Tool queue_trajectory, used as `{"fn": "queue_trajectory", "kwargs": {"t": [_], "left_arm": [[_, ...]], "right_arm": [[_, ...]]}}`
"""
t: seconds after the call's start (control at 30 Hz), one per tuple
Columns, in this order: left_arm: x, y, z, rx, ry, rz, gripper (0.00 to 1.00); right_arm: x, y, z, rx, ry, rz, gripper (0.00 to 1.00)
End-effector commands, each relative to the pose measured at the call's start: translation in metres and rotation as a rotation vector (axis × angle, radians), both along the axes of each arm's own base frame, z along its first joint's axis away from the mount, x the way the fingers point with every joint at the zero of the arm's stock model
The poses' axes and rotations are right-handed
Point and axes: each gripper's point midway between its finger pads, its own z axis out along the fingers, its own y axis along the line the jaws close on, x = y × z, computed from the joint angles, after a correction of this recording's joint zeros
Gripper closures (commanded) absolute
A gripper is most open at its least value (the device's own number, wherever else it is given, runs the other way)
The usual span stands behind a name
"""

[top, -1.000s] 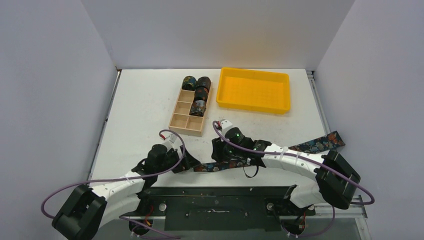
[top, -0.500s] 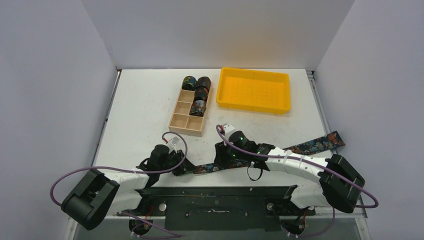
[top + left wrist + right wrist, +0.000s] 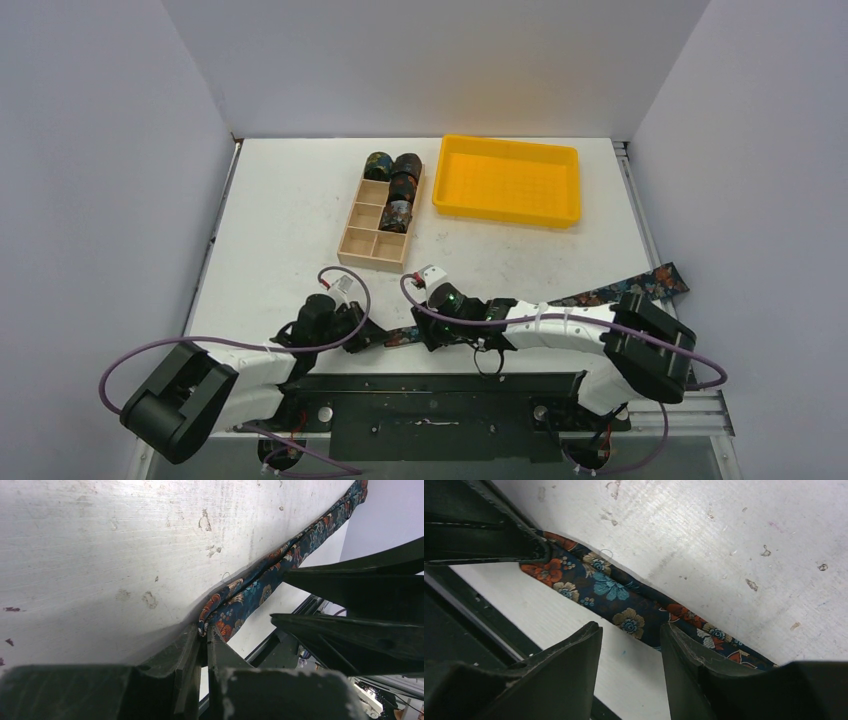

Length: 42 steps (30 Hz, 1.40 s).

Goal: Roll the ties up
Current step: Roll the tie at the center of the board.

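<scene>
One dark floral tie (image 3: pixel 648 283) lies unrolled along the near part of the table, running from the right edge toward the left arm. My left gripper (image 3: pixel 377 335) is shut on its narrow end; in the left wrist view the fingertips (image 3: pixel 205 631) pinch the fabric while the strip (image 3: pixel 262 582) stretches away up and to the right. Just to the right, my right gripper (image 3: pixel 426 334) stands open, low over the same tie (image 3: pixel 610 587), its fingers (image 3: pixel 630 628) astride it. Several rolled ties (image 3: pixel 403 187) sit in the wooden box (image 3: pixel 373 246).
An empty yellow tray (image 3: pixel 508 182) stands at the back right, next to the wooden box. A black metal rail (image 3: pixel 430 400) runs along the table's near edge, close under both grippers. White walls close in the left, back and right sides.
The left gripper has closed on the tie's narrow end. The right gripper has come down over the tie, ending close beside the left gripper, still open.
</scene>
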Motion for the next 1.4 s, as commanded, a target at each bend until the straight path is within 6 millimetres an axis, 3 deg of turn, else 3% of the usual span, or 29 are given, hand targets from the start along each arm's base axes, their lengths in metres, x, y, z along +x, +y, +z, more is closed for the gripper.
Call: {"fn": "queue_trajectory", "kwargs": {"t": [0.0,0.17,0.37,0.5,0.7,1.07,1.37], "left_arm": [[0.002,0.011,-0.011,0.046,-0.008,0.049,0.92],[0.000,0.011,-0.010,0.039,-0.010,0.048,0.74],[-0.001,0.011,-0.006,0.038,-0.017,0.043,0.59],[-0.001,0.012,-0.003,0.039,-0.030,0.038,0.58],[-0.001,0.013,-0.001,0.042,-0.047,0.037,0.59],[0.003,0.000,-0.001,0.016,-0.040,-0.016,0.62],[-0.005,-0.004,-0.006,-0.028,-0.014,-0.040,0.70]], "right_arm": [[0.022,0.006,0.004,-0.049,-0.110,-0.051,0.53],[0.024,0.000,-0.013,-0.137,-0.115,-0.071,0.58],[0.023,-0.002,-0.017,-0.168,-0.126,-0.089,0.81],[0.024,-0.001,-0.010,-0.157,-0.134,-0.095,0.90],[0.026,0.008,0.005,-0.115,-0.146,-0.091,0.91],[0.026,0.009,-0.004,-0.127,-0.142,-0.096,0.91],[0.025,0.004,-0.013,-0.138,-0.133,-0.110,0.91]]}}
